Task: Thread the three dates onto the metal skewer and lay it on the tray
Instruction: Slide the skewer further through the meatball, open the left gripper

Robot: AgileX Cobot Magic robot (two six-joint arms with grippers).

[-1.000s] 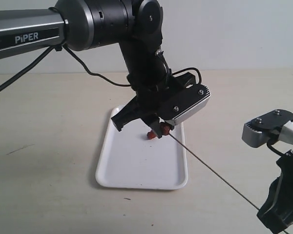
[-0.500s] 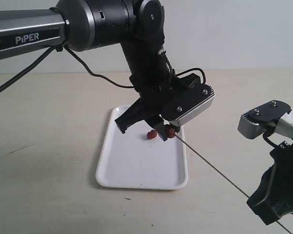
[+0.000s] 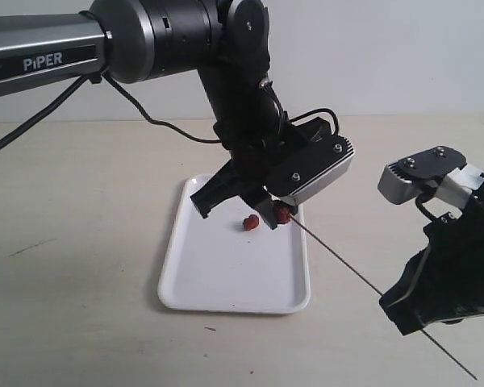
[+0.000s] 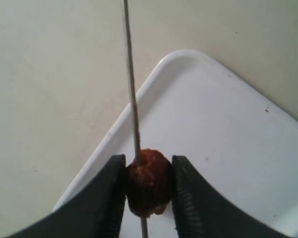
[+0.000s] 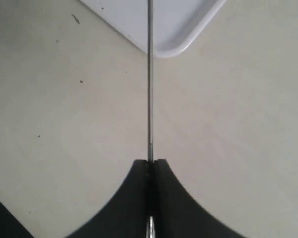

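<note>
**Date pinched on the skewer above the tray**

The left wrist view gives us what the exterior view hides. The left gripper (image 4: 148,196) is clamped on a wrinkled red-brown date (image 4: 149,181) above the tray's far right part. The thin grey metal skewer (image 4: 131,89) meets the fruit's top and shows again beneath it. In the right wrist view, the right gripper (image 5: 150,166) is pressed together on the rod. Only the exterior view shows a second date (image 3: 248,223) lying on the white tray (image 3: 226,286). Since a second ago the right gripper has moved left, nearer the tray.
</note>
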